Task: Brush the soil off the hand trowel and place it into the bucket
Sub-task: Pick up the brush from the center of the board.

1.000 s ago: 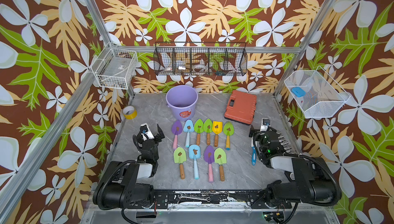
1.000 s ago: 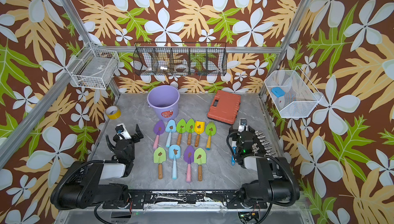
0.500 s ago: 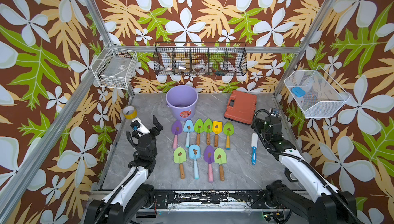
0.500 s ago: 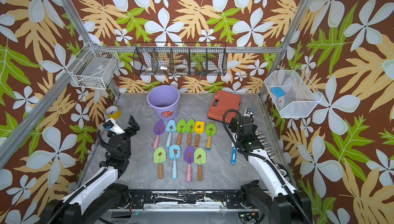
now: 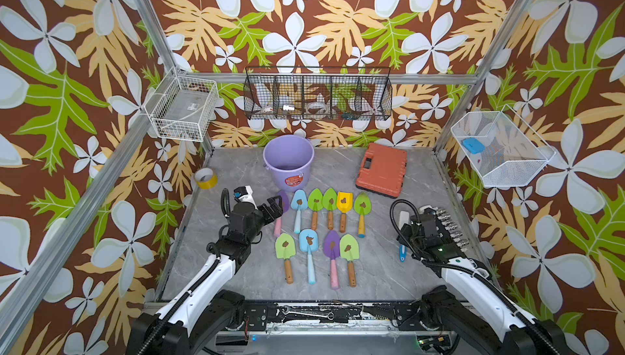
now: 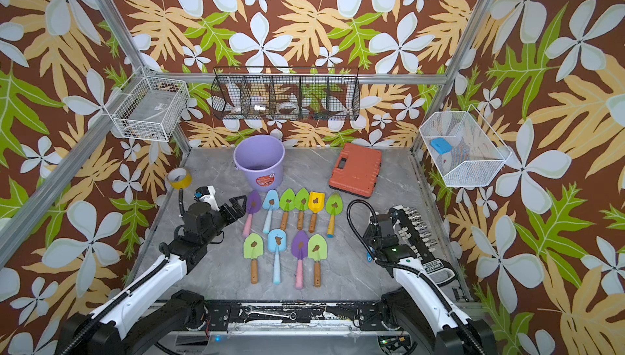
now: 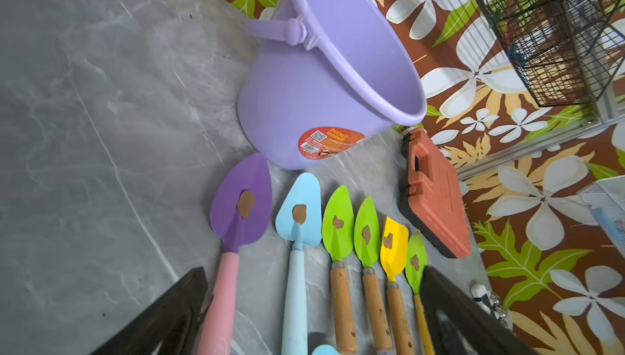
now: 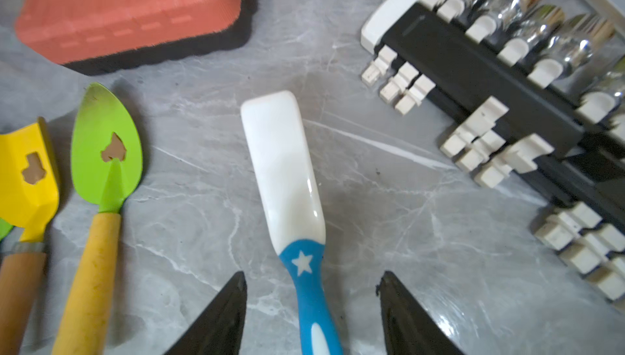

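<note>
Right hand (image 8: 311, 280) straddles the blue-and-white brush (image 8: 284, 167) handle on the desk (image 8: 355, 167), jaws apart and not touching it; a socket rail (image 8: 473, 62) lies just beside. Left hand (image 7: 313, 270), wide apart, hovers over trowels (image 7: 233, 231) bearing soil (image 7: 246, 204); the bucket (image 7: 287, 99) stands upright just behind them.
</note>
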`<state>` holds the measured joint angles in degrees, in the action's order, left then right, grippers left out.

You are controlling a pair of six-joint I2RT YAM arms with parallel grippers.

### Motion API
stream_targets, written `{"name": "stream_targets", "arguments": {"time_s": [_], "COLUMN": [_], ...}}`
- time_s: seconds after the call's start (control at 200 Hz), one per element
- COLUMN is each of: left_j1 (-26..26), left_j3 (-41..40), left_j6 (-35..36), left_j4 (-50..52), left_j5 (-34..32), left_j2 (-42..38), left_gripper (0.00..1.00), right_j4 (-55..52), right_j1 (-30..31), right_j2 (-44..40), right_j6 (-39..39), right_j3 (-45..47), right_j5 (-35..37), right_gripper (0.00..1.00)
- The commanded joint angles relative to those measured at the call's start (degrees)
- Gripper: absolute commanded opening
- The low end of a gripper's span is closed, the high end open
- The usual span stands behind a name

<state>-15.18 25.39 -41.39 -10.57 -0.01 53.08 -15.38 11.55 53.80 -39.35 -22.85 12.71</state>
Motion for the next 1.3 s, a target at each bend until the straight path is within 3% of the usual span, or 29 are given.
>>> {"name": "stream_targets", "arguments": {"time_s": [0.0,0.155,0.475,1.296], "left_j1": [-0.1,-0.1,-0.2,-0.2], "left_j3": [-1.2,1.8,3.4,4.4], "left_j6": [-3.6,1.0,1.2,2.2], "left_j4": [-3.5,-1.5,0.1,0.1], "left_j5": [0.5,5.9,11.6,15.1], "left_j2": [-2.6,-2.6,0.9,6.1], "left_gripper": [1.00,1.00,0.98,0.96], "right_j4": [3.1,5.9,9.4,8.6], "right_j1": [0.1,0.0,0.1,0.4], "right_j2": [1.2,3.8,9.5,18.5], "right_j6": [-2.7,-3.5,-4.3,-4.8], "right_j3": [1.0,2.3,2.0,-1.8], "right_j5": [-0.6,-1.3,-2.1,-0.8], "right_gripper": [0.61,0.59,0.52,0.21]}}
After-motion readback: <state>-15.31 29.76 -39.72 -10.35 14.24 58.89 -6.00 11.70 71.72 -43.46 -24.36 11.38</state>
